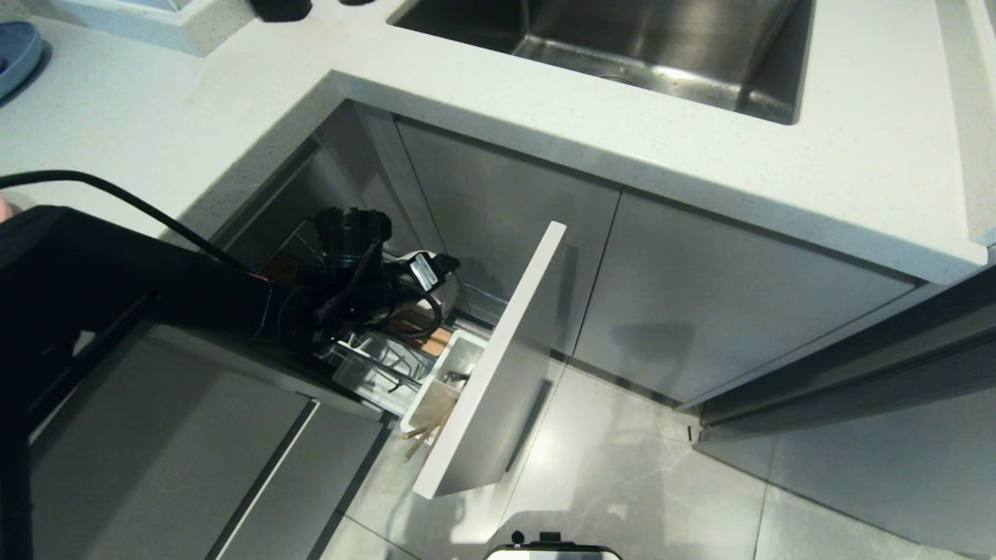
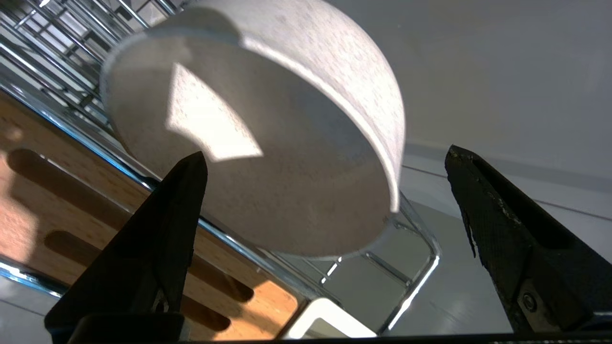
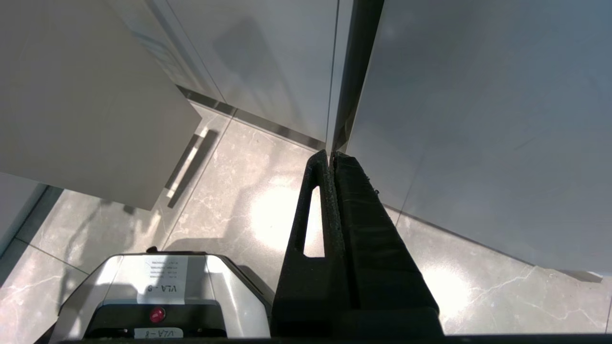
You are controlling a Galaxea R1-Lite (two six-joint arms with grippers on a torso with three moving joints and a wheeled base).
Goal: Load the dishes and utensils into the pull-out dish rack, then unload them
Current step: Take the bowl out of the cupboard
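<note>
The pull-out dish rack (image 1: 373, 373) stands drawn out from under the counter, its pale cabinet front (image 1: 506, 365) towards me. A cream-white bowl (image 2: 267, 143) leans on its edge in the chrome wires (image 2: 420, 272), beside the tan slotted wooden strip (image 2: 71, 205). My left gripper (image 2: 325, 154) hovers open just in front of the bowl, one finger on each side and neither touching it. Light-wood chopsticks (image 1: 420, 443) show at the white utensil cup (image 1: 447, 373). My left arm (image 1: 342, 264) hides most of the rack from above. My right gripper (image 3: 331, 155) hangs shut and empty over the floor.
The steel sink (image 1: 622, 47) is set in the white countertop (image 1: 856, 155) above. A blue plate (image 1: 15, 47) shows at the far left edge. Closed grey cabinet doors (image 1: 700, 295) flank the rack. My base (image 3: 158, 296) stands on the tiled floor (image 1: 661, 482).
</note>
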